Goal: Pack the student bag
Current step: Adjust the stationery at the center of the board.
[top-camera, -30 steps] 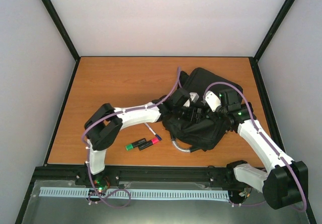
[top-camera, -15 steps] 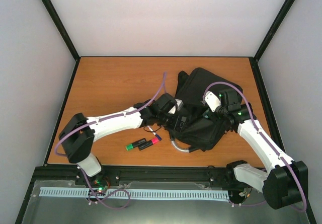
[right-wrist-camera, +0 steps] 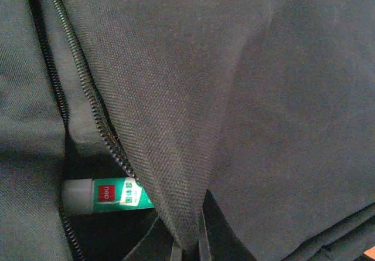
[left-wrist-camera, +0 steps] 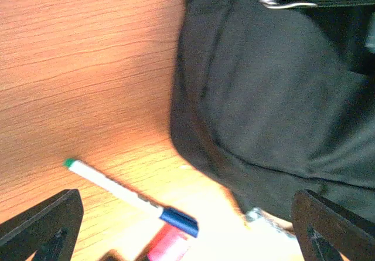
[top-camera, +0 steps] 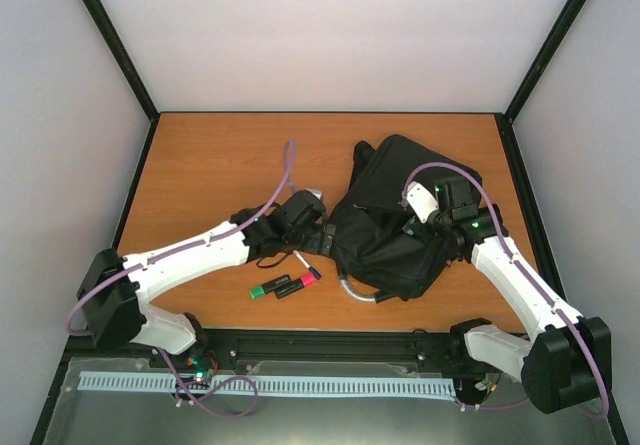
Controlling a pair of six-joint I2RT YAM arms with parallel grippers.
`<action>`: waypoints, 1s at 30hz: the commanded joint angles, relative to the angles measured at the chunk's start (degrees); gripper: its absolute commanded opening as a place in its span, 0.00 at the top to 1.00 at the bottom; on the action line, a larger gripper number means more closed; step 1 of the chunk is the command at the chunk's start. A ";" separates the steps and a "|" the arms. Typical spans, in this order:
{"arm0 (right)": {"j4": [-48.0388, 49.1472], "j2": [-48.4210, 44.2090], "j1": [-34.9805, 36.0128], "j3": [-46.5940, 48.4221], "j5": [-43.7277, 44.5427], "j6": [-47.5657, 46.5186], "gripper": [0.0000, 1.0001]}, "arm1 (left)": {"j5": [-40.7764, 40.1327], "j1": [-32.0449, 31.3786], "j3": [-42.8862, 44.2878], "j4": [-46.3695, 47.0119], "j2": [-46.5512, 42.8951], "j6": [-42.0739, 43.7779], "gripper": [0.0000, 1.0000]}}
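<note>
**Left arm withdrawn from bag**

Since the earlier frame, the left arm has pulled back leftward, out of the student bag (top-camera: pixel 380 250). The left end effector (top-camera: pixel 322 237) now sits over the bench (top-camera: pixel 220 165), just beside the bag's left edge. Its jaws are spread fully and hold nothing. A white pen (left-wrist-camera: pixel 126 193) lies below it.

The right end effector (right-wrist-camera: pixel 188 246) is closed, pinching a fold of bag fabric beside the open zip. A green-labelled tube (right-wrist-camera: pixel 108 195) lies inside the opening. The bag rests on the right half of the bench.

Overhead, close wrist views; shared bag (top-camera: pixel 385 250)
</note>
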 commanded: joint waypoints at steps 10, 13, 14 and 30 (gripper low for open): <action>1.25 -0.15 0.33 0.61 -3.05 -0.46 0.97 | -6.33 1.73 1.28 -9.41 4.81 -13.09 0.00; 1.25 -0.13 0.27 0.70 -3.12 -0.41 0.97 | -3.86 2.04 1.29 -10.15 5.31 -19.04 0.06; 1.22 -0.14 0.30 0.70 -3.11 -0.41 0.97 | -2.61 2.16 1.29 -10.25 5.88 -20.75 0.09; 1.14 -0.12 0.31 0.44 -2.67 -0.59 0.97 | 7.38 6.06 3.75 -8.27 15.03 -29.41 0.33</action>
